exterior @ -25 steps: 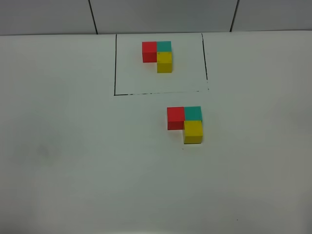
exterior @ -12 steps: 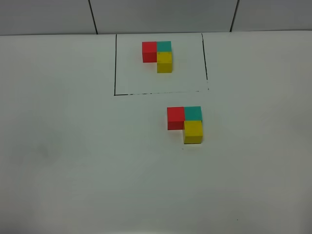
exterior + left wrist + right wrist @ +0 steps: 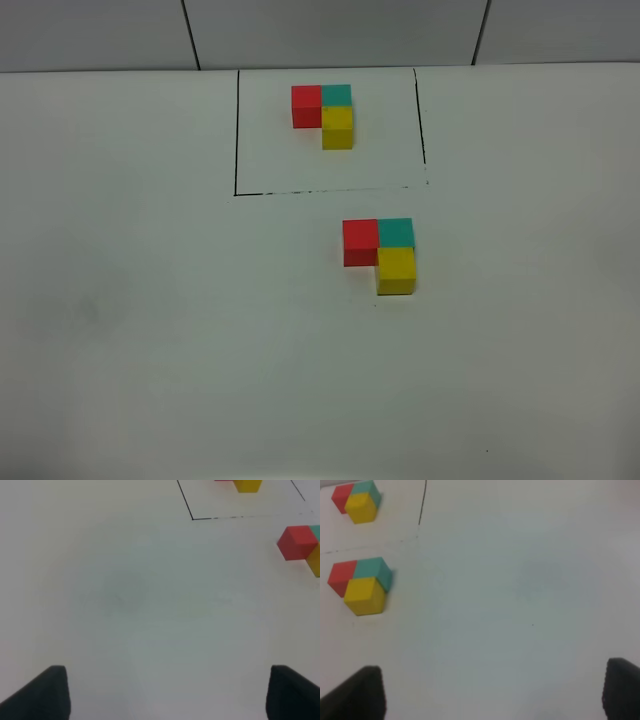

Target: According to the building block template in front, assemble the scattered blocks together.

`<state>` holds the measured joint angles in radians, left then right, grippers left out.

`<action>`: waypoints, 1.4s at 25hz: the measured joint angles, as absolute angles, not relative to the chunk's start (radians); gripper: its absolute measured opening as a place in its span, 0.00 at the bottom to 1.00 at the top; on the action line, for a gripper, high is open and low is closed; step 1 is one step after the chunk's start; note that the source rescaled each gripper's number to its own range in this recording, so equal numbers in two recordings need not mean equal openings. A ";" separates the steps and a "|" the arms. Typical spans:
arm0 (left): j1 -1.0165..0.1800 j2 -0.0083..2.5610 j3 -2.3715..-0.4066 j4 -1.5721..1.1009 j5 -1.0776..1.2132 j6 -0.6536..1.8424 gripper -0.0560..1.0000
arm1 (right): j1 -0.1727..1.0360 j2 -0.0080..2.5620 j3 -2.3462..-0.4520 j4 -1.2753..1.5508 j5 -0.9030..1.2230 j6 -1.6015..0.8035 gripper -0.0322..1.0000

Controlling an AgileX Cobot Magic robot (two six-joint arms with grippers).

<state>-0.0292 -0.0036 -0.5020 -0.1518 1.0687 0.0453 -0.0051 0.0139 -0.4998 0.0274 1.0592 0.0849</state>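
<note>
My red, teal and yellow blocks [image 3: 380, 253] sit joined just below the framed template [image 3: 323, 113], so I keep both end effectors [image 3: 165, 692] [image 3: 490, 692] spread, empty, clear.

From high up we are looking down on the table [image 3: 150, 330]. Both wrist cameras are hovering low, facing twelve o'clock, sharing the assembled blocks [image 3: 379, 254] [image 3: 302, 545] [image 3: 359, 585].

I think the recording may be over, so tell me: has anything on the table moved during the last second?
Nothing visibly changed. The red, teal and yellow cubes sit together in the same L below the framed building block template, and no arm shows in the high view, then or now.
</note>
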 joint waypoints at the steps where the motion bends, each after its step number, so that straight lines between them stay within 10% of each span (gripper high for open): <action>1: -0.029 -0.004 -0.502 -0.152 1.069 0.045 0.71 | -0.005 0.014 -0.500 0.027 1.059 0.085 0.80; 35: -0.029 -0.004 -0.502 -0.152 1.069 0.045 0.71 | -0.005 0.014 -0.500 0.027 1.059 0.081 0.80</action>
<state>-0.0292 -0.0036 -0.5020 -0.1518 1.0687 0.0453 -0.0051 0.0144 -0.4998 0.0274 1.0592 0.0813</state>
